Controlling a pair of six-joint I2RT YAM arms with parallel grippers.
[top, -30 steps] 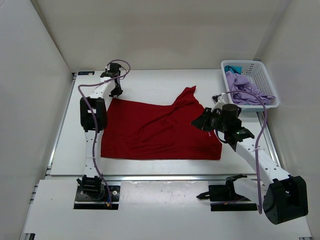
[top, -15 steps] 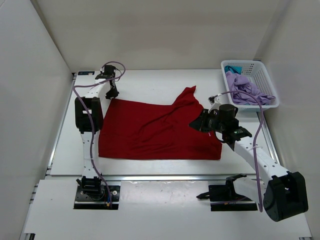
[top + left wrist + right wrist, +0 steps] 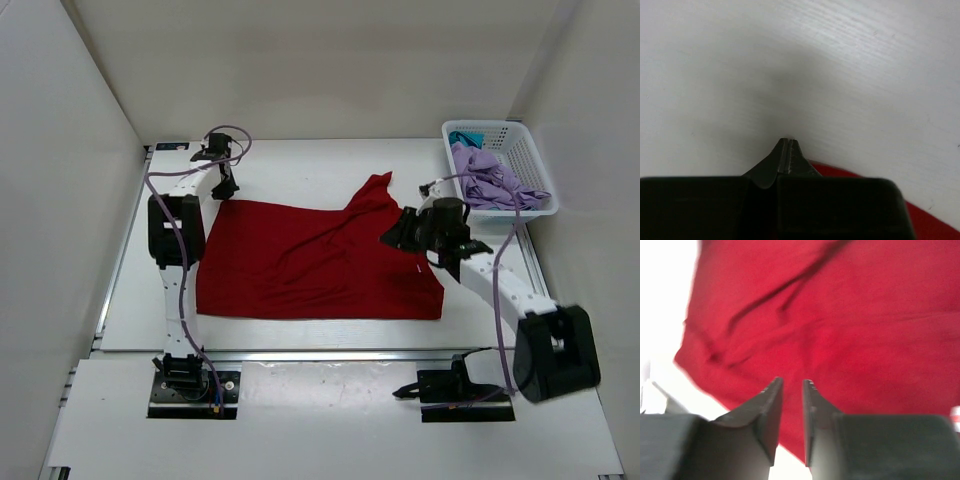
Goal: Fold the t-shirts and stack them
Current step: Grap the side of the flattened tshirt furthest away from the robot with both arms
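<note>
Red cloth fills the middle of the top view. The red shirt (image 3: 300, 265) lies spread on the table (image 3: 300, 165), its long axis running left to right across the frame. Its near hem is straight and flat. The right half is rumpled, with a crease across it and a pointed flap reaching toward the upper right.

The right gripper (image 3: 395, 237) hangs over the shirt's right edge, about halfway up it, pointing left into the cloth. In its wrist view the jaws stand a little apart with nothing between them. Red fabric lies below and beyond them, and the shirt's edge runs past at the lower left.

Farther back, the left gripper (image 3: 223, 190) sits at the shirt's far left corner. Its wrist view shows the jaws pressed together, bare table ahead of the tips, and red showing only at the lower right, beside and behind them. I cannot tell whether any cloth is caught.

From that corner the shirt spreads rightward and toward the bottom of the frame. Each arm is nearer its own end of the long axis, so smoothing the rumpled right half probably falls to the right arm.

The basket (image 3: 527, 160) stands at the upper right of the frame. It holds a heaped lavender shirt (image 3: 490, 182), and a teal shirt (image 3: 462, 137) peeks out at its far left corner. Both are unfolded.
</note>
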